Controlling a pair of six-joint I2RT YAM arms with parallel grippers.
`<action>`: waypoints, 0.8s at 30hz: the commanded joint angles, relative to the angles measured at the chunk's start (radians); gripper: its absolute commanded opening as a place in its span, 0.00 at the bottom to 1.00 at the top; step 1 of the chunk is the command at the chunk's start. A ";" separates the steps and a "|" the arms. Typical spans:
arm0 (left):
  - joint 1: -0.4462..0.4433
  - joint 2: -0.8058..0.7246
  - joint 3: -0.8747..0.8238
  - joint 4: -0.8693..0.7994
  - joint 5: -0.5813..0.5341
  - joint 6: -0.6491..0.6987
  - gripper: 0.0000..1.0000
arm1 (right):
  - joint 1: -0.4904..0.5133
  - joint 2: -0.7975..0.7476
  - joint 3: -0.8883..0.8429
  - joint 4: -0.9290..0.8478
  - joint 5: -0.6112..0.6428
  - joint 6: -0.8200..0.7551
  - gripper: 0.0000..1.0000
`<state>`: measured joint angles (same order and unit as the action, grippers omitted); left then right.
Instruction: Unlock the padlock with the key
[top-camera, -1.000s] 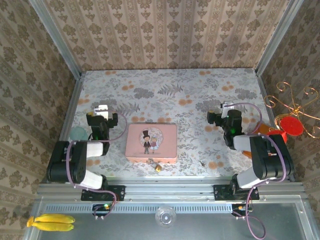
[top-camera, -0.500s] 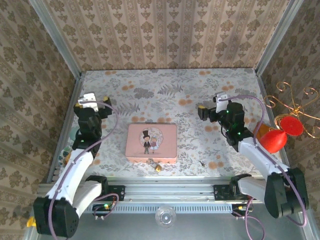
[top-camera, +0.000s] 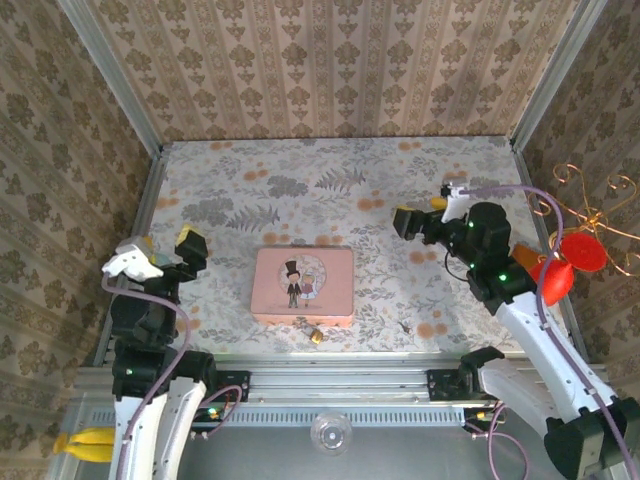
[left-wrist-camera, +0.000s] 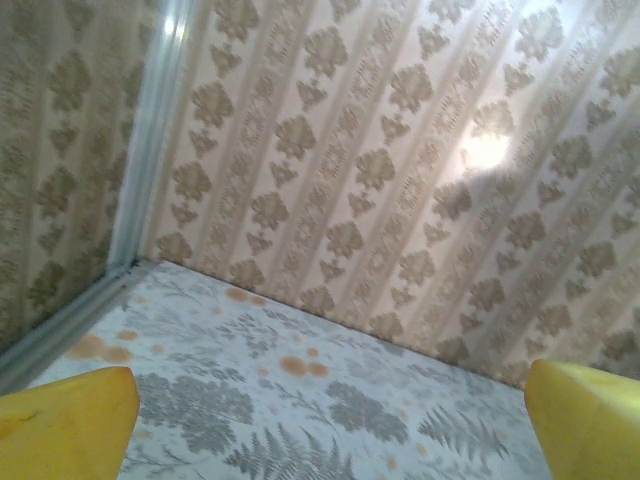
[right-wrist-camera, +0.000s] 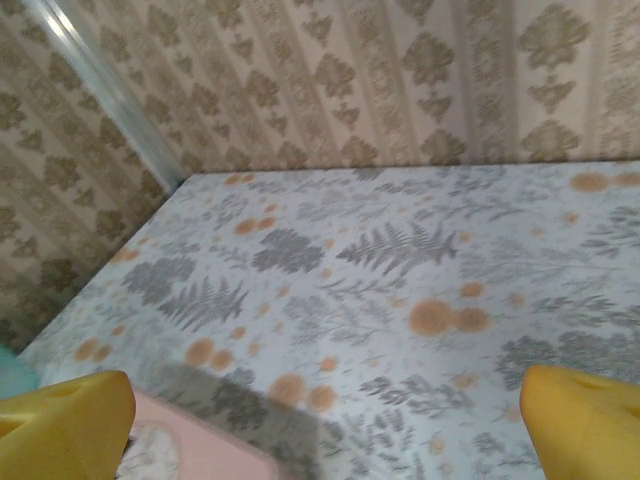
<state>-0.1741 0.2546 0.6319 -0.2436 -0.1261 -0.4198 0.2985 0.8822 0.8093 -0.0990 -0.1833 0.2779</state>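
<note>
My left tool (left-wrist-camera: 330, 420) and right tool (right-wrist-camera: 328, 420) hang spread, empty; the padlock (top-camera: 315, 335) lies at six o'clock of the pink tin (top-camera: 303, 285).

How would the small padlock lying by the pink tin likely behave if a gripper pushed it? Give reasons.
The padlock looks tiny and metal, so it would probably slide flat rather than roll. Lying close to the near edge of the tin, it might get pushed against it.
</note>
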 joint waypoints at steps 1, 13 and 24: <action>0.004 0.143 0.094 -0.191 0.177 -0.020 1.00 | 0.129 0.002 0.091 -0.223 0.152 0.012 1.00; -0.182 0.405 0.165 -0.395 0.178 -0.035 1.00 | 0.549 0.195 0.243 -0.675 0.558 0.390 0.99; -0.415 0.506 0.035 -0.142 0.148 -0.071 1.00 | 0.591 0.323 0.154 -0.897 0.465 0.729 0.94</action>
<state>-0.5648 0.7483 0.6758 -0.4725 0.0372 -0.4755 0.8818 1.2083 1.0168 -0.8841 0.2810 0.8608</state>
